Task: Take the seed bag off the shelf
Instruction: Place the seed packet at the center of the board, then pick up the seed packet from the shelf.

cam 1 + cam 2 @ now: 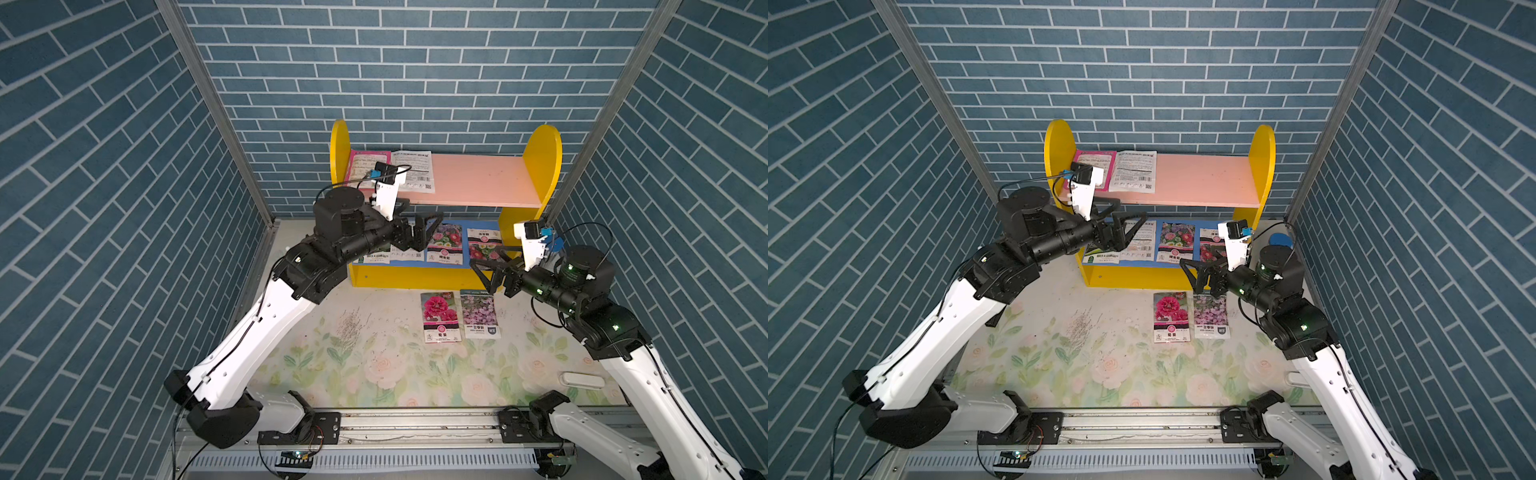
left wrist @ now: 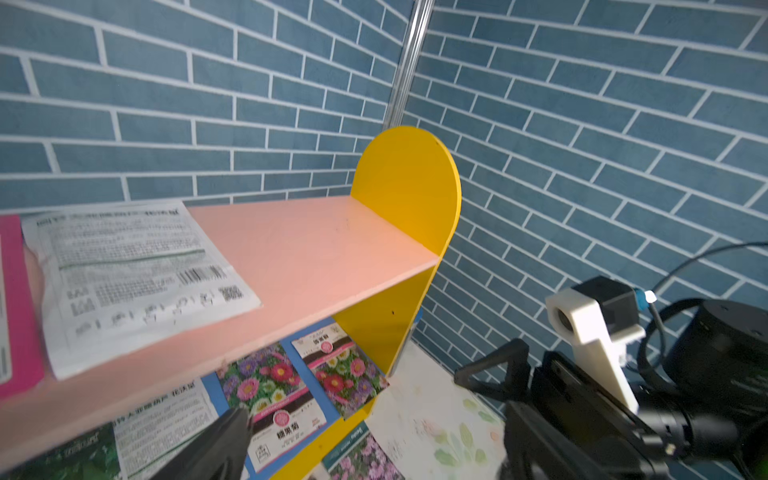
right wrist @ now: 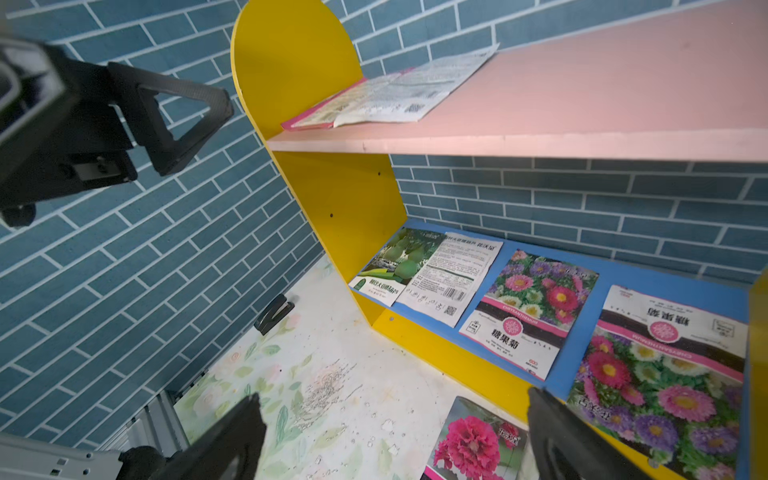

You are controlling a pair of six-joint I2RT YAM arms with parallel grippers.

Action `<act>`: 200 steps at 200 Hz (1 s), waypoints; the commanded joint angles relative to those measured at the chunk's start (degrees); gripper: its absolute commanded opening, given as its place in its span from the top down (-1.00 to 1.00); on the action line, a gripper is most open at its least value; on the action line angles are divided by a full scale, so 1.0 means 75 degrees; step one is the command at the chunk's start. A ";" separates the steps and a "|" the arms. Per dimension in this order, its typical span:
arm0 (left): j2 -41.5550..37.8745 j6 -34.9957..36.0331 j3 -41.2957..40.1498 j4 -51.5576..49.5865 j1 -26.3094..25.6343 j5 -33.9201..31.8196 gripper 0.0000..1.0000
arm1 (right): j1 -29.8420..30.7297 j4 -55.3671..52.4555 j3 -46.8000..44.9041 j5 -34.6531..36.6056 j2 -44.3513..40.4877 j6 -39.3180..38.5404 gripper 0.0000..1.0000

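At five o'clock of the shelf [image 1: 542, 160], right tool [image 1: 482, 276] stands released, empty, poised for the nearest seed bag [image 1: 484, 244]; left tool [image 1: 430, 230] likewise released.

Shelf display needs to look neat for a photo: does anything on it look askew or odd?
Yes. On the blue lower board, the rightmost flower bag lies turned the opposite way to its matching neighbour, so its label reads inverted.

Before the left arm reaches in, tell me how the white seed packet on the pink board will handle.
The white packet lies thin and flat, so probably light and floppy. On the smooth pink board it would likely slide if pushed. The pink packet lies beside it and might shift too.
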 commanded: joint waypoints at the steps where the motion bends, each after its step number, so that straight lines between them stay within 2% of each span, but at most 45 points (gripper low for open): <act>1: 0.0604 0.0411 0.0826 -0.0196 0.0002 -0.0978 -0.99 | 0.0000 -0.0220 0.0304 0.0476 -0.0042 -0.0408 -1.00; 60: 0.2702 0.0690 0.3552 -0.1230 0.0000 -0.2597 -0.99 | 0.0000 -0.0101 0.0689 0.0942 -0.0360 -0.0687 -1.00; 80: 0.3292 0.0722 0.4056 -0.1455 0.0011 -0.2962 -0.99 | 0.0000 0.0078 0.0696 0.0919 -0.0529 -0.0758 -0.99; 132: 0.3932 0.0612 0.4278 -0.1647 0.0170 -0.3179 -0.99 | 0.0000 0.0277 0.0682 0.0902 -0.0758 -0.0878 -0.98; 200: 0.4257 0.0479 0.4311 -0.1887 0.0236 -0.2909 -0.97 | 0.0000 0.0232 0.0682 0.0959 -0.0704 -0.0878 -0.95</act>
